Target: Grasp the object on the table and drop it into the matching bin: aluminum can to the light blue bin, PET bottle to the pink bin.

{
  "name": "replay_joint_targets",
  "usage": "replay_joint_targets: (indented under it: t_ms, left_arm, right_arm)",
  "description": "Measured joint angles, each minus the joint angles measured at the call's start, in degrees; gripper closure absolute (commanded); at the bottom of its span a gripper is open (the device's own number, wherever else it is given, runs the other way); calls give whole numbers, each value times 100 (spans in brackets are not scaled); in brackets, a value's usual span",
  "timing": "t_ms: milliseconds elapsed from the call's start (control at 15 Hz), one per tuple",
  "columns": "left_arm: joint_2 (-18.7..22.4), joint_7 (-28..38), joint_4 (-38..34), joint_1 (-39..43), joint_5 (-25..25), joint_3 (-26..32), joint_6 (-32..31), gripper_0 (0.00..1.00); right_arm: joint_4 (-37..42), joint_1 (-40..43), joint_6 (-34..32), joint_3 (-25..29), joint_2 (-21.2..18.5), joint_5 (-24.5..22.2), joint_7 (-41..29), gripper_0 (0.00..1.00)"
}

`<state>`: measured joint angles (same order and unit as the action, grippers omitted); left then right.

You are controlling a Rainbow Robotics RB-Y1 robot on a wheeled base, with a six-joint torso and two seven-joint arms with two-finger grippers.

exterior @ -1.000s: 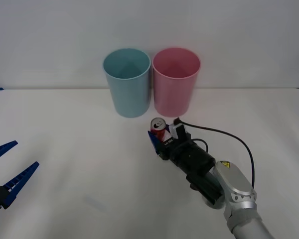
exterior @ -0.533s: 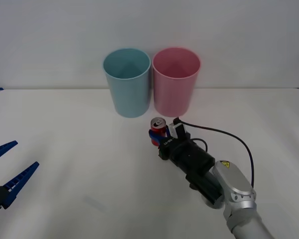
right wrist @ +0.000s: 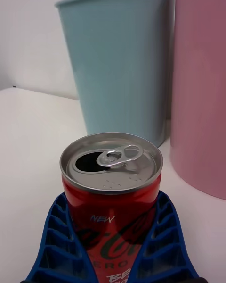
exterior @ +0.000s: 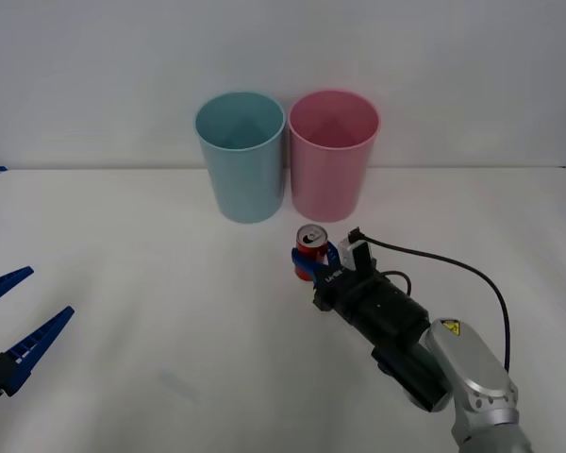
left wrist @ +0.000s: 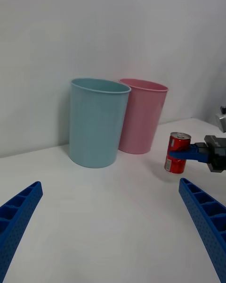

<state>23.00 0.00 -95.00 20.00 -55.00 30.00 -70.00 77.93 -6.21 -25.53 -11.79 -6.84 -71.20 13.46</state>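
Right wrist view has the right gripper's (right wrist: 113, 259) jaws pinching the can (right wrist: 112, 188) low on both sides of its red body, which keeps it upright with the silver top and pull-tab free for a clean drop. From the front, the can (exterior: 310, 251) looks to be just above the desk (exterior: 151, 311), in front of the gap between the blue bin (exterior: 241, 156) and the pink bin (exterior: 333, 153), so a short carry to the blue one seems all that remains. Left gripper (exterior: 17, 332) waits far out at the desk's left edge, jaws spread, well apart from the work.

Can (exterior: 310, 249) in right claw (exterior: 313, 263) — now lifted, shifted rightward w/ arm.
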Motion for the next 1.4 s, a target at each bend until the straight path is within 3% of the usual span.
replay_joint_targets:
  t_ms: [267, 733, 933, 1400]
  left_arm:
    - [0, 0, 0, 0, 0, 0, 0, 0]
    - [0, 0, 0, 0, 0, 0, 0, 0]
    - [0, 0, 0, 0, 0, 0, 0, 0]
    - [0, 0, 0, 0, 0, 0, 0, 0]
  right_arm:
    - [1125, 555, 61, -260, -394, 0, -705, 100]
    - [2192, 619, 51, -429, -992, -6, -1217, 100]
    - [2486, 432, 49, -503, -1349, -9, -1376, 100]
    - [2786, -375, 50, -605, -2055, -33, -2821, 100]
